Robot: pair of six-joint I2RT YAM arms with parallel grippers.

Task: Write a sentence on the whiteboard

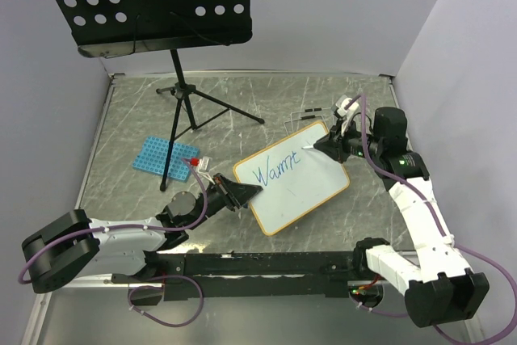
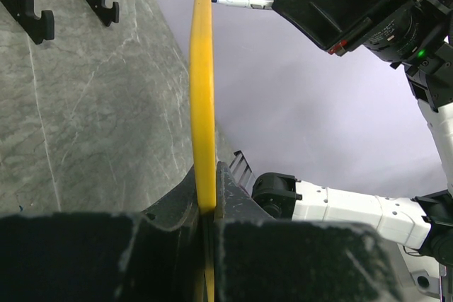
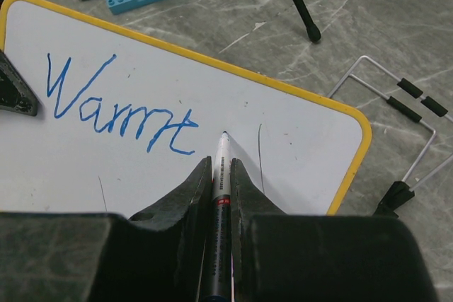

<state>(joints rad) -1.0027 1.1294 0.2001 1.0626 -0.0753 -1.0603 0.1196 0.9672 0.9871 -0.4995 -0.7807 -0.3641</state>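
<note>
The whiteboard (image 1: 303,191) is held up diagonally above the middle of the desk (image 1: 339,94). The left gripper (image 1: 242,194) is clenched on its left edge, holding it up in the air for the pen. The right gripper (image 3: 221,167) grasps a marker (image 3: 223,148), its tip just right of the unfinished sentence (image 3: 120,107), only 1 word, likely poised for the next letter.

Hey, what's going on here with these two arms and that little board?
They are writing on it together. The left gripper clamps one edge of the whiteboard to hold it steady. The right gripper grips a marker with its tip at the board's surface. The sentence is only one blue word, roughly "Warmt", and the tip sits just right of it, so it is not finished.
</note>
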